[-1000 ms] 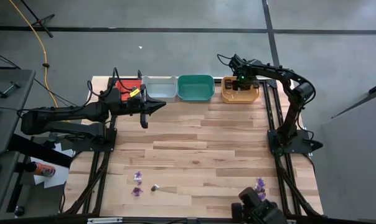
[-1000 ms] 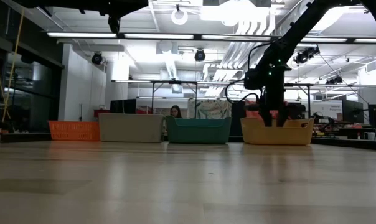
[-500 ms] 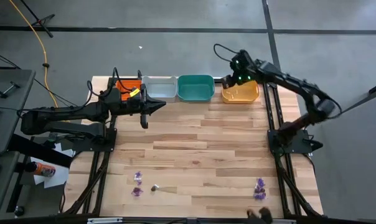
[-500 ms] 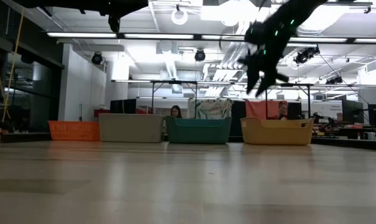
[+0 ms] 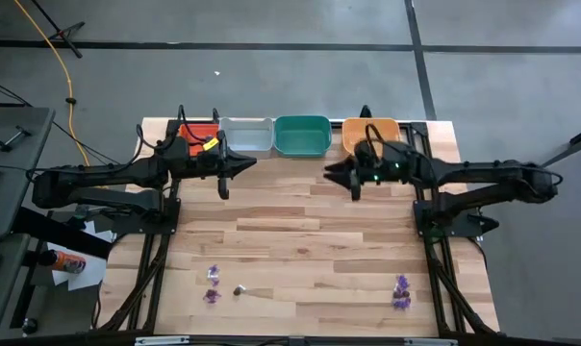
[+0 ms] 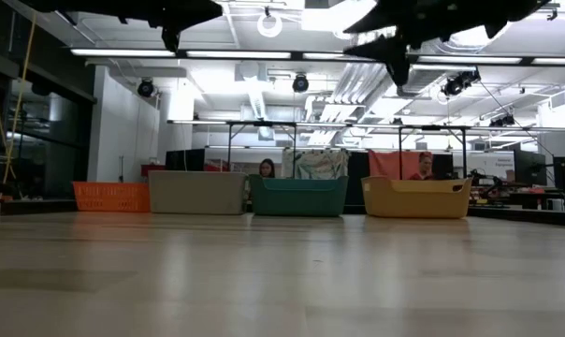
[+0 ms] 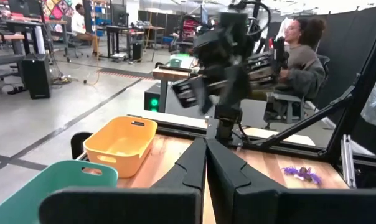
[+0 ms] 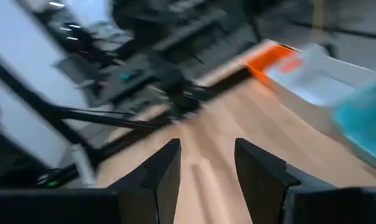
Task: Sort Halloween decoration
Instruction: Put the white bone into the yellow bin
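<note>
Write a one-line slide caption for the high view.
Both arms hover near four trays; right gripper open and empty, purple trinkets unsorted at the table's near edge.

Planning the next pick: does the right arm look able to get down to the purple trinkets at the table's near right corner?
Probably yes. The right gripper hangs open and empty above the table, and bare boards surround the purple trinkets.

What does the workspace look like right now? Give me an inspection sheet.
Surface: wooden table, mostly bare.
Job's things: purple trinkets near the front left and front right; one dark trinket beside the left group.
Clutter: nothing seen.
Trays: red, grey, green, orange, in a row at the back edge.
End effectors: left end effector shut, empty, near the grey tray; right end effector open, empty, in front of the orange tray.
Cables: yellow cable on the floor.
Surroundings: seated person beyond the table.
</note>
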Robot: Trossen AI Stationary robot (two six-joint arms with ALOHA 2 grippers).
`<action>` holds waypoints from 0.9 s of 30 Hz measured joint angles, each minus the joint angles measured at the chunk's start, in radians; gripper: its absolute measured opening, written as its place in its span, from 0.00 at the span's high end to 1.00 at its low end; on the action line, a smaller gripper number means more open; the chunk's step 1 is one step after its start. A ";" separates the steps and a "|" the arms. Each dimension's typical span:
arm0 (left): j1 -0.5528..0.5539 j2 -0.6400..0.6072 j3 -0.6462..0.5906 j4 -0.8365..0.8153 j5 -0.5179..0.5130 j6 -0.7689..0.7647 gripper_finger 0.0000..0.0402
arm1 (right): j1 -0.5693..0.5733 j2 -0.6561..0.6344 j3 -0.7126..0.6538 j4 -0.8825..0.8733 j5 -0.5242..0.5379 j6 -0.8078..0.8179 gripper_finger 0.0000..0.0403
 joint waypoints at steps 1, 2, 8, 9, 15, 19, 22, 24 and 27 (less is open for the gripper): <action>0.000 0.000 0.000 -0.002 0.000 0.009 0.99 | 0.021 0.000 -0.009 0.037 0.000 -0.002 0.64; 0.000 0.000 0.000 -0.006 0.000 0.015 0.99 | 0.040 0.003 -0.013 0.059 0.001 -0.003 0.64; 0.000 0.000 0.000 -0.018 0.000 0.033 0.99 | 0.096 0.029 0.012 0.062 0.002 -0.113 0.64; 0.000 0.000 0.000 -0.018 0.000 0.033 0.99 | 0.098 0.034 0.019 0.064 0.002 -0.133 0.64; 0.000 0.000 0.000 -0.020 -0.012 0.024 0.99 | 0.099 0.034 0.026 0.061 0.040 -0.183 0.64; -0.007 0.002 0.046 -0.145 0.033 -0.122 0.99 | 0.099 0.034 0.026 0.061 0.065 -0.208 0.64; -0.055 0.037 0.151 -0.416 0.131 -0.148 0.99 | 0.099 0.034 0.026 0.062 0.088 -0.211 0.64; -0.118 0.075 0.220 -0.626 0.144 -0.139 1.00 | 0.099 0.034 0.026 0.065 0.106 -0.212 0.64; -0.238 0.124 0.292 -0.850 0.137 -0.094 1.00 | 0.099 0.034 0.026 0.066 0.113 -0.212 0.64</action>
